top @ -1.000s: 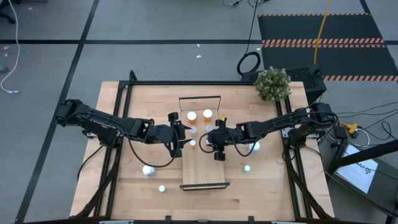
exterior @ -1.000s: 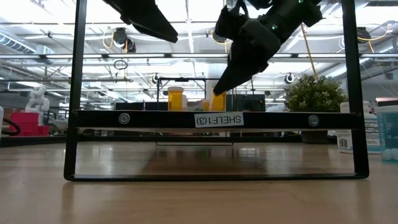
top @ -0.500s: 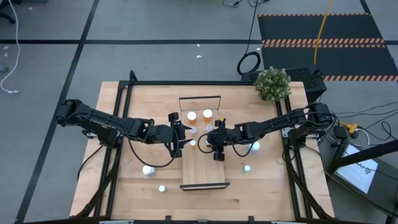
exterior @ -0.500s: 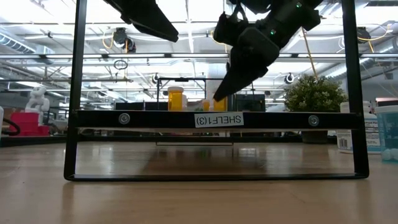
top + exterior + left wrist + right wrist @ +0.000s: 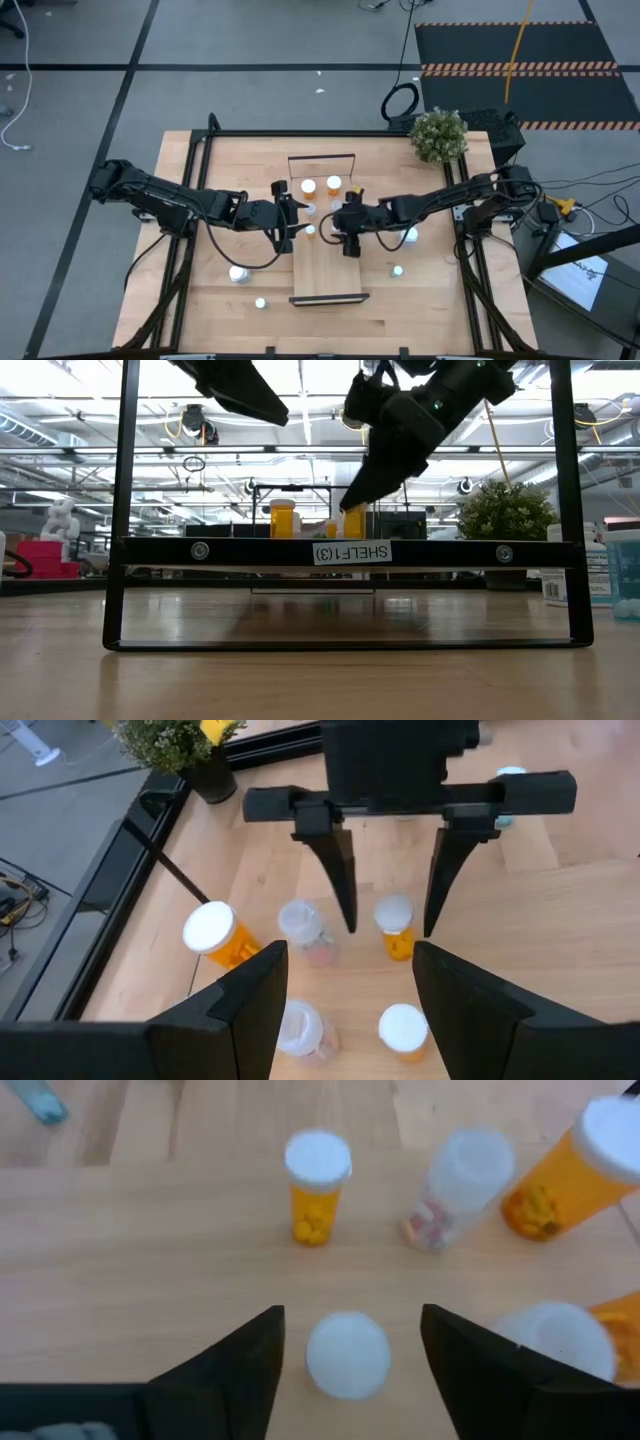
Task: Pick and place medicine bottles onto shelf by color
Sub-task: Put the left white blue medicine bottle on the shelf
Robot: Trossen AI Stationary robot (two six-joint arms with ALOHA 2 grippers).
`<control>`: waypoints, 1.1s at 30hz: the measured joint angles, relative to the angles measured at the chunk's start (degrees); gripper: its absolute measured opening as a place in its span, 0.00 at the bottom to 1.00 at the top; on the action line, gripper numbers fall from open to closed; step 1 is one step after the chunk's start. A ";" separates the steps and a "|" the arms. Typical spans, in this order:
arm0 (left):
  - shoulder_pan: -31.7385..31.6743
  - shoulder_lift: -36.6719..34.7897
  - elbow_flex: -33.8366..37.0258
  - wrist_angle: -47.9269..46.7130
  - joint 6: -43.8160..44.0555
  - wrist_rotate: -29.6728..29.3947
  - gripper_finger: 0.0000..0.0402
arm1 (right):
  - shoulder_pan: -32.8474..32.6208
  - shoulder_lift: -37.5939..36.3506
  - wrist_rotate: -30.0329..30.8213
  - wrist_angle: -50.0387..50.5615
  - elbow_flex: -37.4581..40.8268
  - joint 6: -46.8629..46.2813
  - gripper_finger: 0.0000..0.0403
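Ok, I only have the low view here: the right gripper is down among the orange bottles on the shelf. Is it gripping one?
Observer: No. The right gripper is open, its fingers either side of a white-capped bottle with a gap on both sides.
Operator: Which bottle is that?
Observer: The left wrist view shows it is a small orange one, standing upright.
Operator: And where is the left gripper?
Observer: The left gripper is open at the left edge of the shelf, facing the right one.
Operator: Any bottles off the shelf?
Observer: Yes, on the tabletop, for example one on the left and one on the right.
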State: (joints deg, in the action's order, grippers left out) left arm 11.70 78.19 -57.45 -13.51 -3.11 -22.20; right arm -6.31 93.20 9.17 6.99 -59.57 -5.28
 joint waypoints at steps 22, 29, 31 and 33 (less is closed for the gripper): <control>8.60 -7.18 -0.04 -12.18 9.56 -5.80 0.54 | -4.56 -16.23 0.15 10.02 0.01 0.19 0.62; 15.79 -7.85 0.04 -25.26 24.16 -8.36 0.54 | -6.10 -21.04 0.67 14.10 -0.04 -2.17 0.62; 18.03 -7.71 0.00 -27.87 27.79 -8.37 0.54 | -6.97 -21.69 1.47 14.92 -0.02 -2.19 0.62; 20.28 -7.58 0.00 -31.24 31.37 -7.26 0.54 | -7.68 -22.17 1.49 14.72 -0.02 -2.12 0.62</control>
State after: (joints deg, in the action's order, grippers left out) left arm 31.99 70.61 -57.45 -44.75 28.25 -29.46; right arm -13.99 71.03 10.66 21.70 -59.59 -7.40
